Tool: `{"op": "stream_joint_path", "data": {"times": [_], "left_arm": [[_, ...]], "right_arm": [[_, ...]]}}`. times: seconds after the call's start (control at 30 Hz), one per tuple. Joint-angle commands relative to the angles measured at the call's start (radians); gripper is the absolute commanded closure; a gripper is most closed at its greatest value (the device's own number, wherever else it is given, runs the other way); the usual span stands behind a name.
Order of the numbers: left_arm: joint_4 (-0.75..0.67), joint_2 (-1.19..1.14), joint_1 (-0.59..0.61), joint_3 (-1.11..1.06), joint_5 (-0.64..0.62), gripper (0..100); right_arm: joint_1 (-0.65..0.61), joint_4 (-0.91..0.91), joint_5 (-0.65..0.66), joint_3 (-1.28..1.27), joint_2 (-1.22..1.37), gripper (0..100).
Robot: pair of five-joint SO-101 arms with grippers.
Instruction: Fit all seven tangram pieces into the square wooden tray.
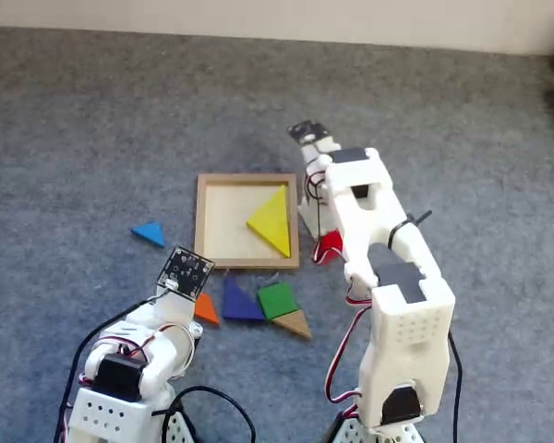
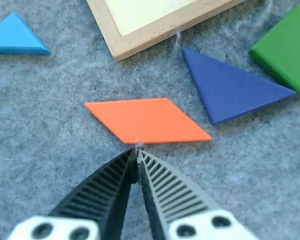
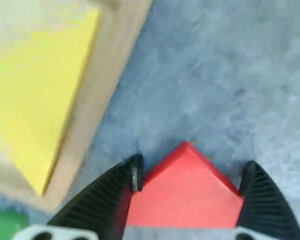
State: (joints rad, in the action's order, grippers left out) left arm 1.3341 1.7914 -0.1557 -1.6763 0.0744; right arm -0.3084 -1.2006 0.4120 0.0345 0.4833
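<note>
Square wooden tray (image 1: 201,221) at the centre of the high view, on a grey felt-covered desk (image 1: 92,138). Inside the tray, a yellow triangle (image 1: 273,221) lies flat against the right rim. A light blue triangle (image 1: 149,233) lies alone to the left of the tray. Below the tray's lower edge is a row of loose pieces. From left to right they are an orange parallelogram (image 1: 206,309), a dark blue triangle (image 1: 239,303) and a green square (image 1: 278,299). A tan triangle (image 1: 294,323) touches the square's lower right. The left arm (image 1: 134,360) stands at the lower left of the frame. Its jaws are closed and empty, with their tips right at the edge of the orange parallelogram. The right arm (image 1: 388,277) extends up from the lower right. Its jaws grip a red piece (image 1: 330,244) from both sides, just right of the tray's lower right corner. Whether the red piece touches the desk cannot be told.
</note>
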Motion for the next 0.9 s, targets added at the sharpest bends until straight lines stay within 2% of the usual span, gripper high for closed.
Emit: {"op": "stream_joint_path", "data": {"times": [0.0,0.3,0.47,0.73,0.87], "left_arm": [[0.000,0.045,-0.015,-0.021,-0.006,99],[0.000,0.045,-0.015,-0.021,-0.006,99],[0.000,0.045,-0.015,-0.021,-0.006,99],[0.000,0.045,-0.015,-0.021,-0.006,99],[0.000,0.045,-0.015,-0.021,-0.006,99]], "right_arm": [[0.016,-0.093,0.155,0.019,-0.019,69.1],[0.038,-0.268,0.442,0.019,-0.021,69.1],[0.073,-0.315,0.543,0.022,-0.021,69.1],[0.073,-0.361,0.537,0.025,-0.076,69.1],[0.071,-0.361,0.417,0.024,-0.199,69.1]]}}
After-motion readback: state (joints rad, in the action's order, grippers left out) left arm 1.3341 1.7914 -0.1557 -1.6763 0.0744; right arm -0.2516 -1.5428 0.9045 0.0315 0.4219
